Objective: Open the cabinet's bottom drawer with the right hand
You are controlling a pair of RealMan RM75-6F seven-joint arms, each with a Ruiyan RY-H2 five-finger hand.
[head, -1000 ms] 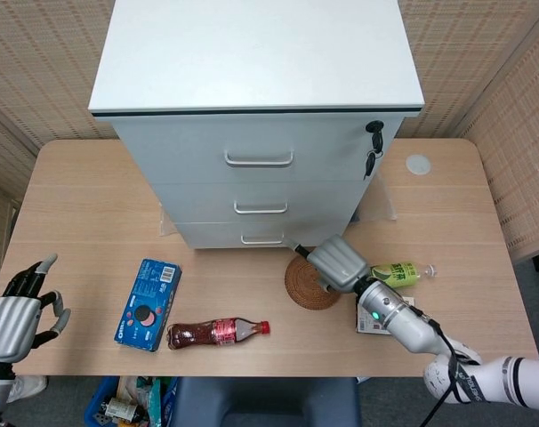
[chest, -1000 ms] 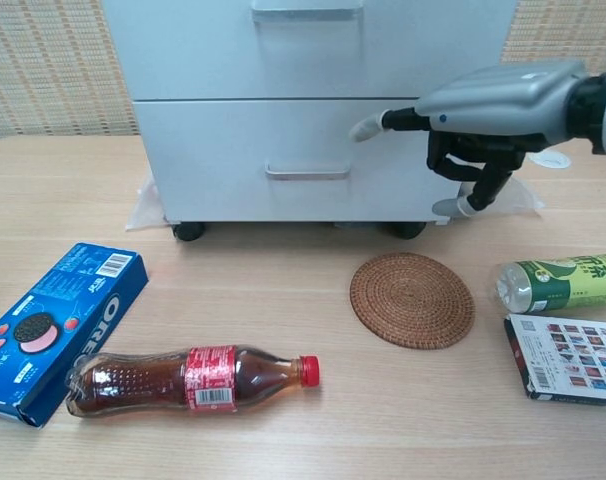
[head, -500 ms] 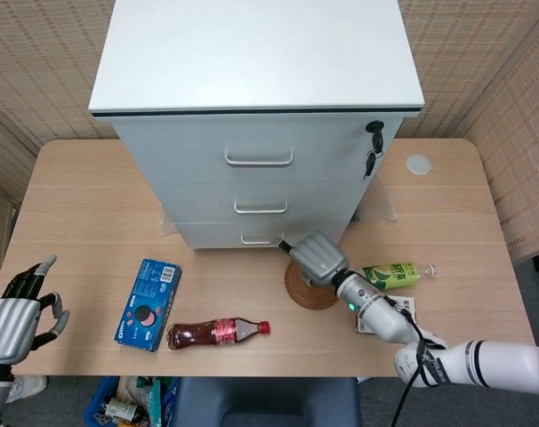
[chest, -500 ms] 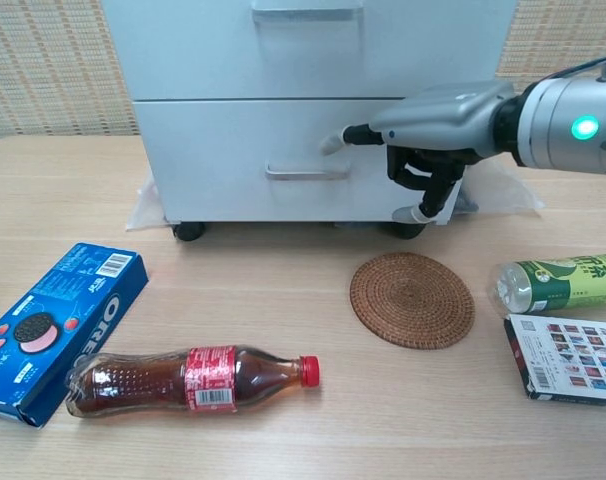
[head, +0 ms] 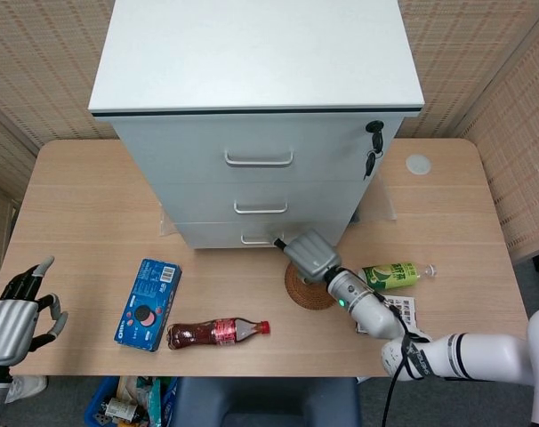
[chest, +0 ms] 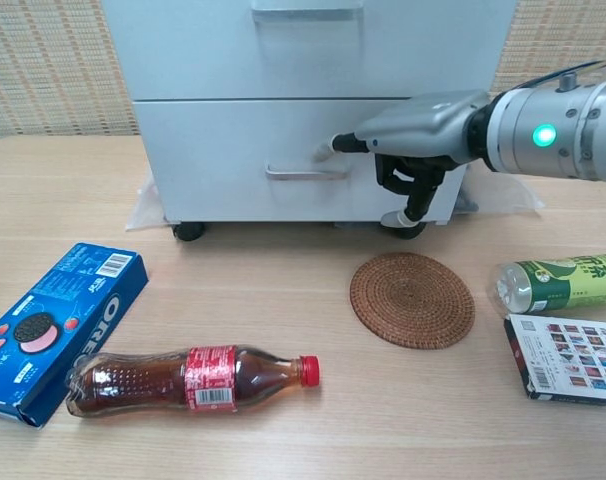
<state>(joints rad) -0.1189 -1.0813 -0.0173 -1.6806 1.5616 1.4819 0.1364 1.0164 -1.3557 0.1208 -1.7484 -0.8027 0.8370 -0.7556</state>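
The white cabinet (head: 256,107) stands at the back of the table. Its bottom drawer (chest: 233,160) is closed, with a small metal handle (chest: 305,174) (head: 261,240) on the front. My right hand (chest: 413,125) (head: 309,255) hovers just right of that handle, one finger stretched toward it and the others curled under the palm; it holds nothing and the extended fingertip is close to the drawer front. My left hand (head: 19,311) hovers above the table's front left corner with fingers spread, holding nothing.
A woven coaster (chest: 411,299) lies below the right hand. A cola bottle (chest: 188,379) and a blue Oreo box (chest: 53,325) lie front left. A green bottle (chest: 558,283) and a printed box (chest: 568,357) lie at the right. Keys (head: 373,147) hang from the top drawer's lock.
My right hand has moved left along the bottom drawer's front, ending closer to the handle. The left hand and the drawer have not moved.
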